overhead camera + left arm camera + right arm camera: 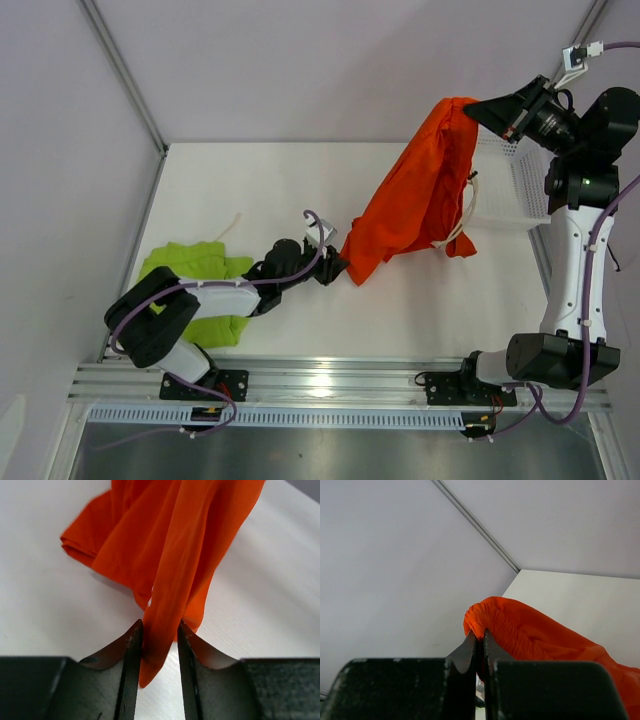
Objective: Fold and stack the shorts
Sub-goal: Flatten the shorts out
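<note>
My right gripper is shut on the gathered waistband of the orange-red shorts and holds them high at the back right. The waistband also shows in the right wrist view, pinched at the gripper. The shorts hang down to the left, and their pale drawstring dangles. My left gripper is open at the lowest corner. In the left wrist view that corner lies between the parted jaws of the gripper, touching only the left finger. The lime green shorts lie crumpled at the near left, partly under my left arm.
A white mesh basket stands at the right edge of the table, behind the hanging shorts. A pale cord lies on the table by the green shorts. Walls close the table at the back and left.
</note>
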